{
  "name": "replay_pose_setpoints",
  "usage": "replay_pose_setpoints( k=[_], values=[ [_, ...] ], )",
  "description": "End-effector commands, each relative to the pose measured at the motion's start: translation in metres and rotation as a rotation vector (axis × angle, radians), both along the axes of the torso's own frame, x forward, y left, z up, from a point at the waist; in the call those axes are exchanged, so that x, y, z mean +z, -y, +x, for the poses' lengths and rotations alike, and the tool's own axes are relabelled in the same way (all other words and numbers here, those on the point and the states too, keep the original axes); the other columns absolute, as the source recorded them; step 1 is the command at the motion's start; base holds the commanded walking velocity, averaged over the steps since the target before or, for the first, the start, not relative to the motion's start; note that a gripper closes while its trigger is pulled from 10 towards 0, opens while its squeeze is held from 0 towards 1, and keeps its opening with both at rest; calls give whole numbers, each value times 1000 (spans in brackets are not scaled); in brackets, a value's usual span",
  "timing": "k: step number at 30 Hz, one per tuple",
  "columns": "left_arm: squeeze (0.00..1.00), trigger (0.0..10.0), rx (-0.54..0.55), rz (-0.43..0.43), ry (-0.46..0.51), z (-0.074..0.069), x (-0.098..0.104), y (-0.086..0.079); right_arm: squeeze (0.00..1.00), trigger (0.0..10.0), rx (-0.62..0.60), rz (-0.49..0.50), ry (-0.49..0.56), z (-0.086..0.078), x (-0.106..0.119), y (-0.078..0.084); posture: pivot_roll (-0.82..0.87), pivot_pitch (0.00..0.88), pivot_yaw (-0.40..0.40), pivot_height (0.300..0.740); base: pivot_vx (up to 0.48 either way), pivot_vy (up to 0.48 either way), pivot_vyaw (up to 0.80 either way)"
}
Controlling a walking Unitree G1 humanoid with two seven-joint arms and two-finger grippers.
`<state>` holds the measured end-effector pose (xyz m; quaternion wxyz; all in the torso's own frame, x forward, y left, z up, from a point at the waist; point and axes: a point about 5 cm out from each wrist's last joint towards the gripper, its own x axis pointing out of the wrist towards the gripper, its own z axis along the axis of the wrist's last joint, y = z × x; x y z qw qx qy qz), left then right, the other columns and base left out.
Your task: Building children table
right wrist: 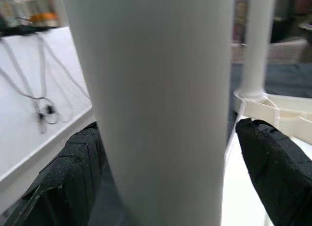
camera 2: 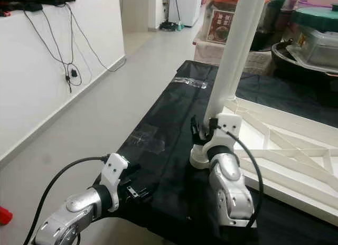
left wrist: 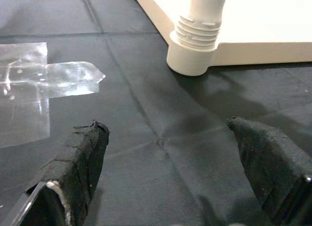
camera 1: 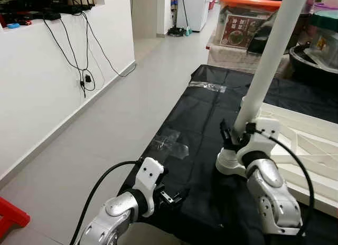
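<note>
A white tabletop lies upside down on a black cloth. A long white leg stands upright in the threaded corner socket nearest me. My right gripper straddles this leg just above the socket. In the right wrist view its fingers sit on either side of the leg, open, with a thin gap on one side. A second white leg stands farther back. My left gripper hovers low over the cloth's near left part, open and holding nothing.
Clear tape patches lie on the cloth. Storage boxes, one with an orange lid, crowd the far end. A white wall with hanging cables runs along the left. Tiled floor lies between wall and cloth. A red object sits at the lower left.
</note>
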<state>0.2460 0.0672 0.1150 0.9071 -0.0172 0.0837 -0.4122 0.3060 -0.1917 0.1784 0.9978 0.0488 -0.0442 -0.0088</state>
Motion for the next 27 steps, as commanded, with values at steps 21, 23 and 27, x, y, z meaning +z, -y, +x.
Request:
replay_pose_setpoints(
  k=[21,23,27],
  values=[
    [0,10000,3,6,-2,-1,-2,0,0,10000,417,-24,39,17,21,33,159,0,-54,740,0,0,0],
    [0,10000,3,7,-2,-1,-2,0,0,10000,431,-26,40,18,22,34,159,0,-54,740,0,0,0],
    [0,10000,4,8,-1,0,-2,0,0,10000,468,-38,33,25,23,39,159,0,-54,740,0,0,0]
  ],
)
